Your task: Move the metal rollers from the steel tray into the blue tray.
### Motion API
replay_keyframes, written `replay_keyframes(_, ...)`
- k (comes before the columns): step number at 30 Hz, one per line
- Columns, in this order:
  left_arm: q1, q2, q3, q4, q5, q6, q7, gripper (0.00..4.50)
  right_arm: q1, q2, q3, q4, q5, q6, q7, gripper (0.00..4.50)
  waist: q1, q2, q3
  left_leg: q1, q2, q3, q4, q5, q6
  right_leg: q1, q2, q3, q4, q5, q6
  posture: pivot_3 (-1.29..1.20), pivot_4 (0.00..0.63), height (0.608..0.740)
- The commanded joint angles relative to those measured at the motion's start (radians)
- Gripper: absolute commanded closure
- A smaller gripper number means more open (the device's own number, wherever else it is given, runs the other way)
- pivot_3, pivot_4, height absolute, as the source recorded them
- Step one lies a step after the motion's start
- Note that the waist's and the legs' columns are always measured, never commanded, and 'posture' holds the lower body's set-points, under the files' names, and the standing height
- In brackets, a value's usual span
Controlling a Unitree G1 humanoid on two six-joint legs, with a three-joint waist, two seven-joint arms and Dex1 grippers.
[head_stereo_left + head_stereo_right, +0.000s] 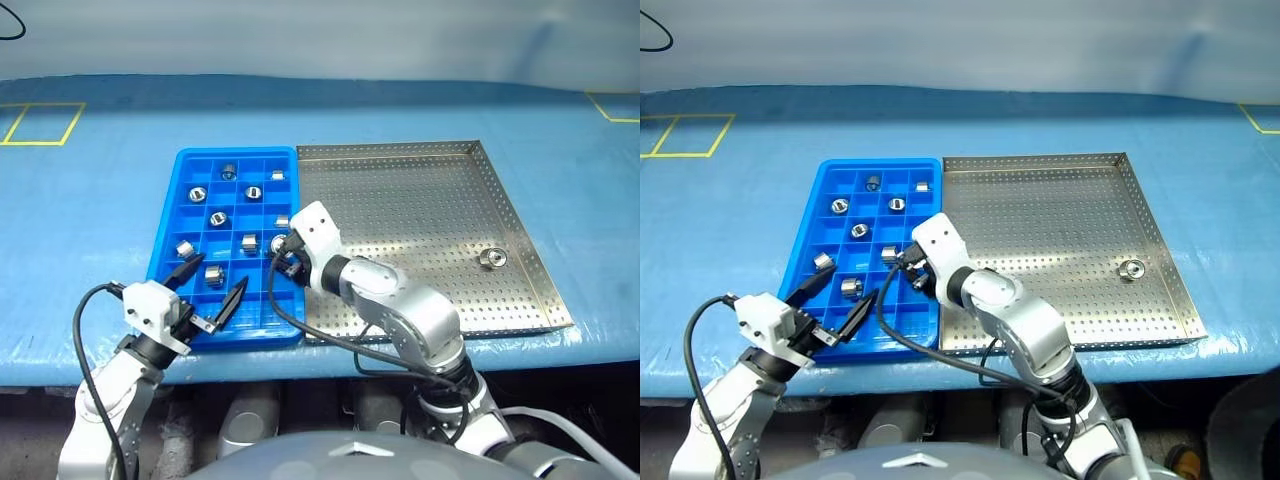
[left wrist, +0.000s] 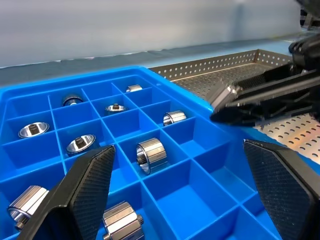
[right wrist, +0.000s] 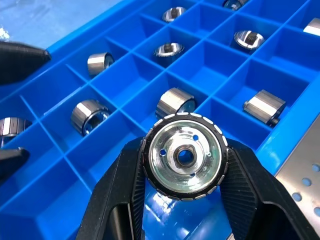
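The blue tray point(image 1: 172, 215) lies left of the steel tray point(image 1: 420, 215), their edges touching. Several metal rollers point(image 1: 218, 216) rest in separate compartments of the blue tray. One roller point(image 1: 492, 258) lies on the steel tray's perforated floor near its right rim. My right gripper point(image 1: 284, 254) hangs over the blue tray's right columns, shut on a roller point(image 3: 184, 156) whose face with the centre hole looks into the right wrist view. My left gripper point(image 1: 212, 285) stands open at the blue tray's near left corner, its fingers point(image 2: 87, 192) wide apart with nothing between them.
Both trays sit on a blue table cover point(image 1: 90, 230). Yellow tape marks lie at the far left point(image 1: 40, 125) and far right point(image 1: 615, 105). The table's front edge runs just below the trays. A black cable point(image 1: 85, 330) loops beside my left arm.
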Motion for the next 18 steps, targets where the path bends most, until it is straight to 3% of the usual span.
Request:
replay_keyframes(1, 0.005, -0.003, 0.002, -0.041, -0.021, -0.008, -0.001, 0.00, -0.038, -0.009, 0.019, -0.017, 0.029, 0.043, 0.032, 2.78, -0.001, 0.000, 0.000, 0.000, 0.000, 0.000, 0.000, 0.000, 0.000, 0.000, 0.000, 0.000, 0.000, 0.000, 0.000, 0.22, 0.150, 0.740)
replay_keyframes(15, -0.011, -0.013, -0.020, -0.035, -0.022, 0.006, 0.000, 0.00, -0.110, -0.064, 0.143, 0.088, -0.019, 0.086, 0.029, 2.78, 0.001, -0.001, -0.001, 0.002, 0.000, -0.001, 0.000, 0.000, 0.000, 0.001, 0.000, -0.001, 0.000, 0.000, 0.000, 0.20, 0.150, 0.740)
replay_keyframes(18, -0.016, -0.011, -0.021, -0.036, -0.024, 0.012, -0.002, 0.00, -0.111, -0.069, 0.138, 0.085, -0.028, 0.078, 0.017, 1.80, 0.004, -0.001, -0.001, 0.001, -0.001, -0.001, 0.000, 0.000, 0.000, 0.003, -0.001, -0.001, -0.001, 0.000, 0.000, 0.19, 0.150, 0.740)
